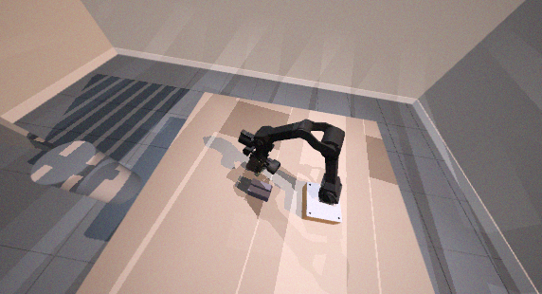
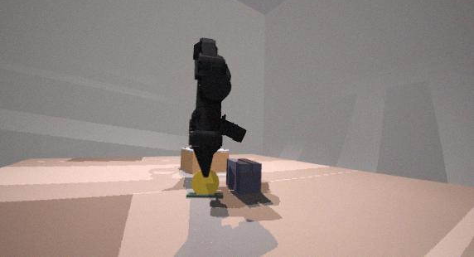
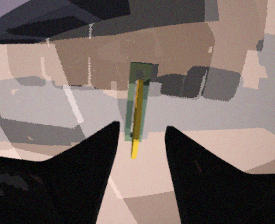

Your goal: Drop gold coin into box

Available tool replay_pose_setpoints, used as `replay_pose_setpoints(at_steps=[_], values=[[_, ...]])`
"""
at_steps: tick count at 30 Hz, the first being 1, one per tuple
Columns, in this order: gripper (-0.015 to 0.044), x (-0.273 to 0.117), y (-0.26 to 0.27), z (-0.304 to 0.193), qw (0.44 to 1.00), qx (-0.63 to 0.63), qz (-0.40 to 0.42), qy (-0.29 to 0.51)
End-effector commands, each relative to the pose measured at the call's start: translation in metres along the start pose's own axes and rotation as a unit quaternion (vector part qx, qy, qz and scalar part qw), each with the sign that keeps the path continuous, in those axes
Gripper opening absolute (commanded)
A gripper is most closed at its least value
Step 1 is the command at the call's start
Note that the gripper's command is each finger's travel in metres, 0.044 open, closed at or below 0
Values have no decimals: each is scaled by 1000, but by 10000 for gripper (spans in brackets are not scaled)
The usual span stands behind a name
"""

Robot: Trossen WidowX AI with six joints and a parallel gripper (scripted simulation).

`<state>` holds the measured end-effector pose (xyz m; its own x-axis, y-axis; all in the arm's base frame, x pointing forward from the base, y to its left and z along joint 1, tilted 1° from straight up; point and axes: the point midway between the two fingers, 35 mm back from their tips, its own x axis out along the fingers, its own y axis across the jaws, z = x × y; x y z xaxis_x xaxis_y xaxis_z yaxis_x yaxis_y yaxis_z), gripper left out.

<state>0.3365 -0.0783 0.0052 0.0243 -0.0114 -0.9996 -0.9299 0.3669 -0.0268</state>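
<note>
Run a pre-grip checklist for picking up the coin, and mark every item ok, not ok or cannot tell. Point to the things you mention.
1. Coin [image 2: 205, 186] [image 3: 137, 112] on edge in the green holder [image 2: 191, 195] [image 3: 140, 65]: ok.
2. Pincer [image 1: 257, 173] [image 2: 206, 176] [image 3: 142, 129] open, with a gap wider than the coin's edge: ok.
3. Coin's edge lined up between the fingers: ok, though it leans slightly off the gap's centre line in the wrist view.
4. Fingertips low enough for a firm grip: cannot tell.
5. Coin gripped, ready to lift: not ok.
6. Box [image 1: 260, 191] [image 2: 249, 176] standing upright beside the holder: ok.

Pale light bands cross 3 plain walls [image 1: 265, 31] [image 2: 133, 73] above a grey-blue tiled floor [image 1: 455, 230].
</note>
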Motion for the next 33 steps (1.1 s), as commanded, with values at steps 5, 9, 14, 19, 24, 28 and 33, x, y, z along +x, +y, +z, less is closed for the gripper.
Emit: replay_pose_setpoints(at_steps=[5,9,14,19,24,28,33], values=[[161,14,3,-1,1000,2,3,2],[161,21,3,-1,1000,1,3,2],[161,29,3,-1,1000,1,3,2],[161,37,4,-1,1000,1,3,2],[134,41,5,-1,1000,0,3,2],[29,41,5,-1,1000,0,3,2],[0,41,5,-1,1000,0,3,2]])
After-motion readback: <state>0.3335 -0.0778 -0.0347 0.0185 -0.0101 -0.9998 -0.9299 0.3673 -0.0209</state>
